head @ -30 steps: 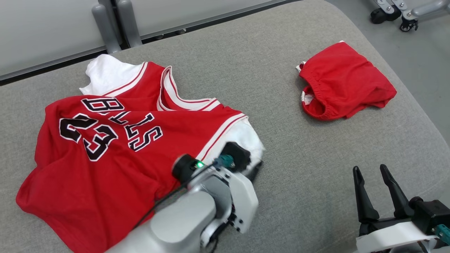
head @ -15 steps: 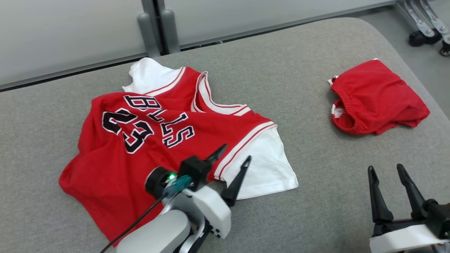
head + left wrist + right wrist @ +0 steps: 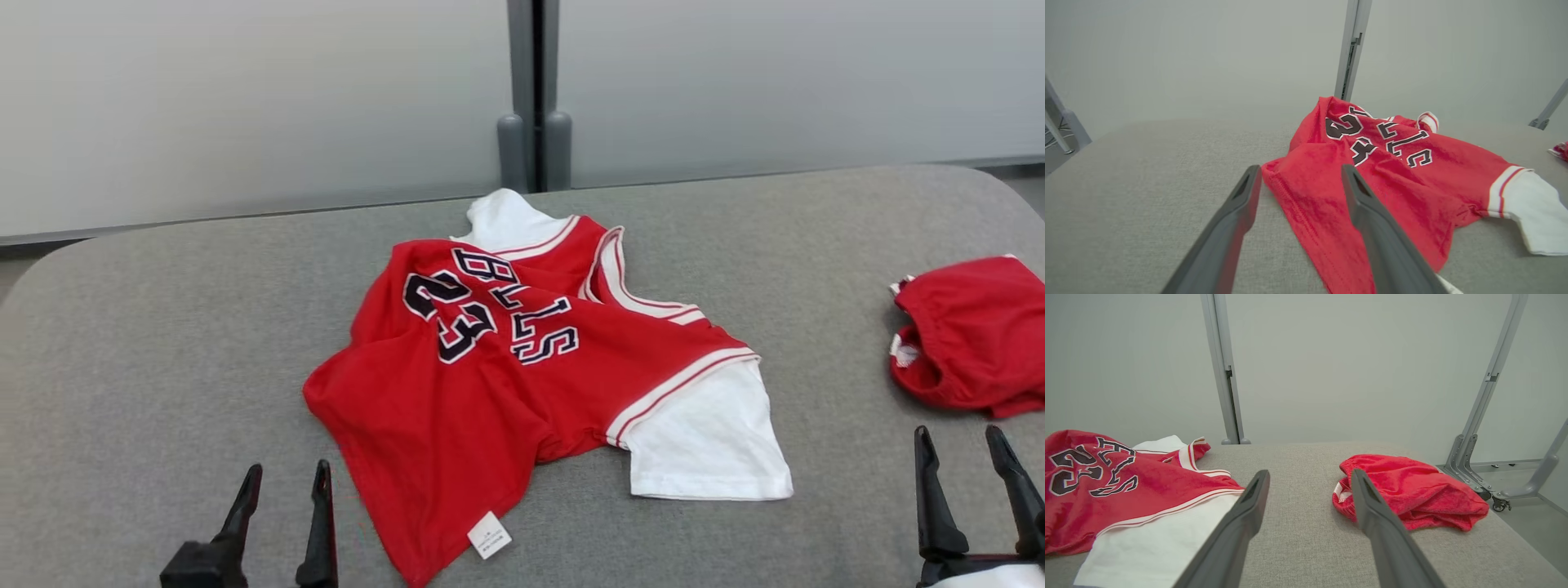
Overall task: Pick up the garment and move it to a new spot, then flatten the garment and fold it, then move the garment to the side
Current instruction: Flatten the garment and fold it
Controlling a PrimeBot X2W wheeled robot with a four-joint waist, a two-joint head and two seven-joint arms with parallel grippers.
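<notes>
two garments lie on the grey padded table (image 3: 163, 343). the red jersey (image 3: 490, 392), rumpled with one white sleeve spread flat, sits straight in front of the grey post (image 3: 535, 122), its far sleeve close to the post's foot. the red shorts (image 3: 976, 327) lie bunched well to the right of the post. the left gripper (image 3: 288, 469) hovers left of the post, jaws apart and empty; the right gripper (image 3: 958, 433), right of the post, is likewise spread and empty.
</notes>
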